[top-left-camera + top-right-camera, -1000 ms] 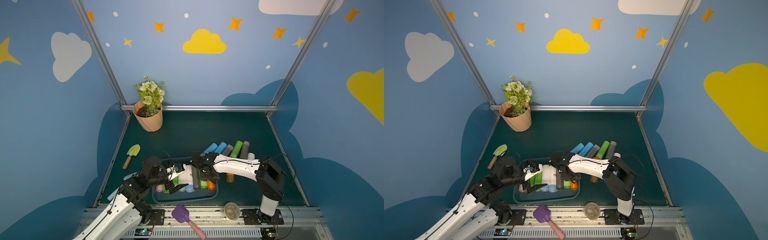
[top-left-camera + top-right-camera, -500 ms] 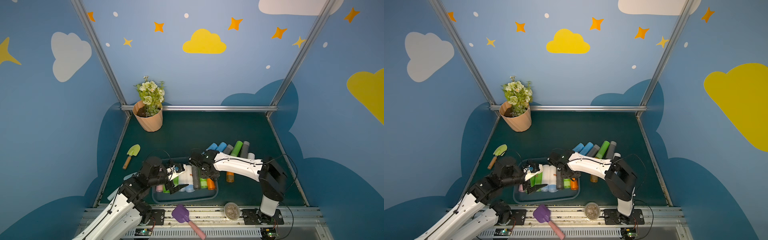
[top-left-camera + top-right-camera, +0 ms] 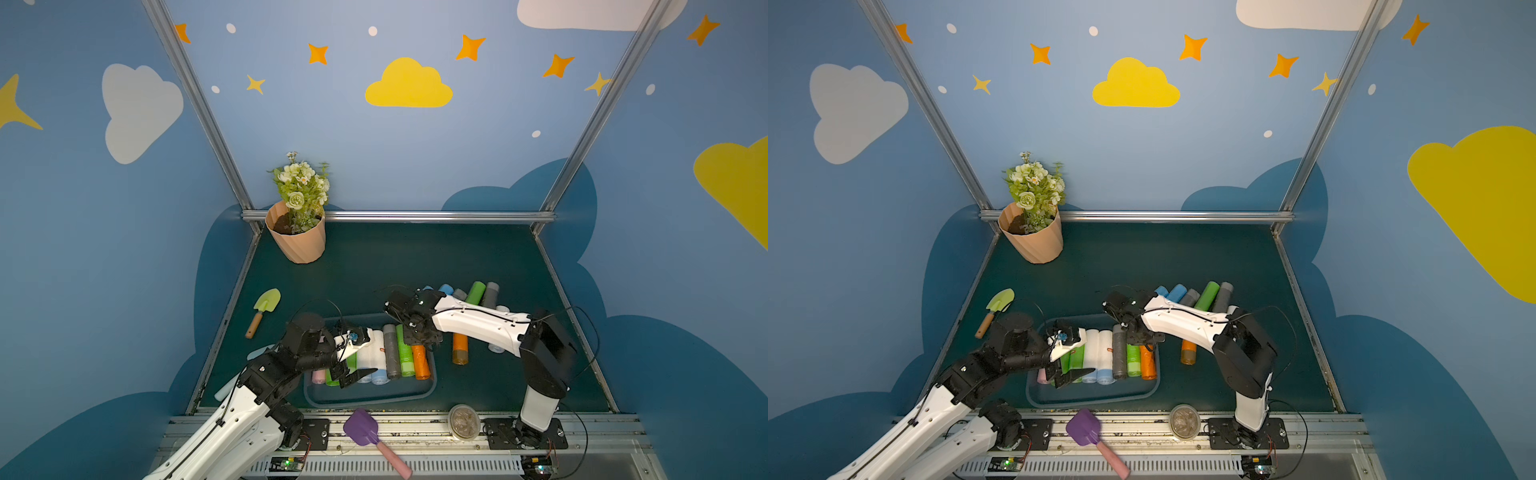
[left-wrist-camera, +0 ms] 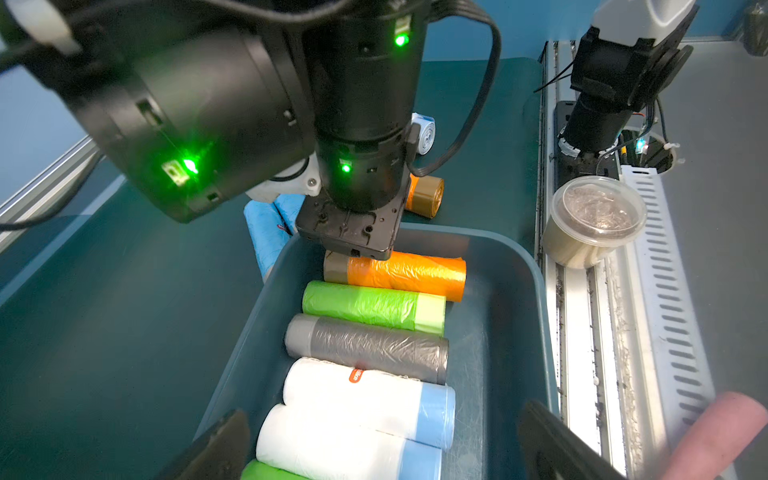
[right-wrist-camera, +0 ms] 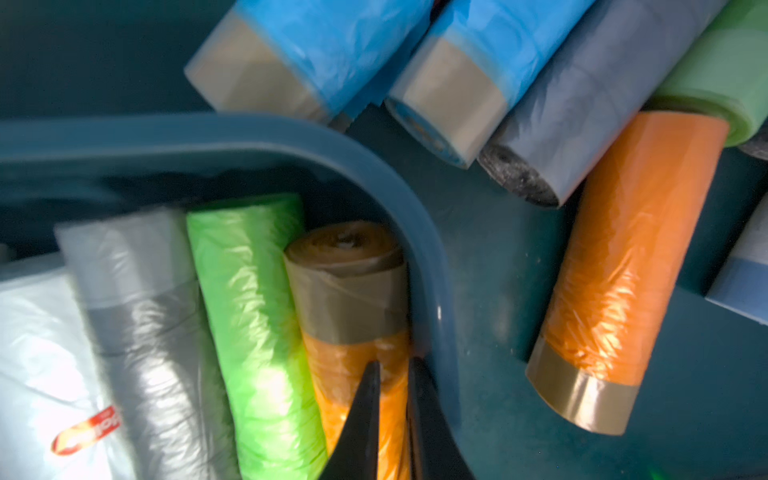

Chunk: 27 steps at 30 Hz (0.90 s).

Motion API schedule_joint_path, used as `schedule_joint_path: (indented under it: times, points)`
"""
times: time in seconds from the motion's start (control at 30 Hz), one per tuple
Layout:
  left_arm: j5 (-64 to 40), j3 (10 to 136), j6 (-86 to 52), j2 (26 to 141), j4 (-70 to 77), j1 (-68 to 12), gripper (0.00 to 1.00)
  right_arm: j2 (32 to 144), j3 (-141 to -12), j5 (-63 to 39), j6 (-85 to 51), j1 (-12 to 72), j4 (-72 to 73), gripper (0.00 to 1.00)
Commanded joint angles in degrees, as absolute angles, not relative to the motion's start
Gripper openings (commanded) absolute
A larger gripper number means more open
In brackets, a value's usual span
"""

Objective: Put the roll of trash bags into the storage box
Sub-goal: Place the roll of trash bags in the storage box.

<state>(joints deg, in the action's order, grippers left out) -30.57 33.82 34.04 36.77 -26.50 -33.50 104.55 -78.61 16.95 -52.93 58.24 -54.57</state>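
Step in hand: end of a placement. The orange roll of trash bags with a brown end band (image 5: 345, 374) lies flat inside the shallow dark blue-grey translucent plastic storage box (image 5: 415, 199). It is last in the row, against the wall at the right arm's end, touching a lime-green plastic roll (image 5: 249, 311). A grey plastic roll (image 4: 374, 349) and white-and-blue rolls (image 4: 365, 399) lie further along.

Right gripper (image 5: 392, 365): fingers drawn together, nothing between them, tips over the orange roll close to the box wall. Contact with the film: cannot tell.

Left gripper (image 4: 384, 415): jaws spread wide, empty, hanging over the white-and-blue rolls at the other end of the box.

Outside the box, on the dark green mat (image 3: 395, 266): a second orange roll (image 3: 460, 347) near the wall, and a cluster of blue, grey and green rolls (image 3: 473, 293) behind the right arm.

Judgement: this roll counts as stored. The next move calls for a straight lift of the right arm clear of the rim without dragging the roll. The jaws then need opening before the arm descends across a roll on the mat.
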Motion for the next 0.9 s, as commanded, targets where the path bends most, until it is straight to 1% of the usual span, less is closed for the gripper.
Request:
schedule_joint_path:
  times: [0.0,0.33,0.57,0.6,0.63,0.7,0.77,0.87]
  points:
    - [-31.5,34.0,34.5,36.8,-27.3,-33.7,1.00,106.1,-78.8,16.5,-51.5,57.7,-52.6,0.13]
    - [-31.4,33.9,34.5,37.2,-27.3,-33.7,1.00,107.8,-79.1,14.4,-50.7,57.6,-51.4,0.12]
    - [-29.2,33.1,33.4,36.8,-25.3,-33.7,1.00,100.8,-79.6,21.3,-51.0,58.2,-55.5,0.13]
    - [-28.9,32.8,33.0,36.7,-24.7,-33.7,1.00,99.1,-79.0,22.1,-51.1,58.2,-56.0,0.14]
    - [-28.5,32.6,32.5,36.6,-24.0,-33.7,1.00,97.6,-78.3,22.7,-51.3,58.1,-56.2,0.17]
    - [-26.8,31.7,30.5,36.5,-21.5,-33.8,1.00,93.6,-75.4,22.9,-51.8,57.4,-56.2,0.26]
    - [-25.6,30.4,27.0,36.5,-17.9,-33.8,1.00,89.7,-71.8,22.8,-52.4,56.4,-56.1,0.32]
    - [-28.4,29.9,22.0,37.8,-13.8,-34.1,1.00,82.8,-65.6,22.4,-53.1,52.8,-56.4,0.39]
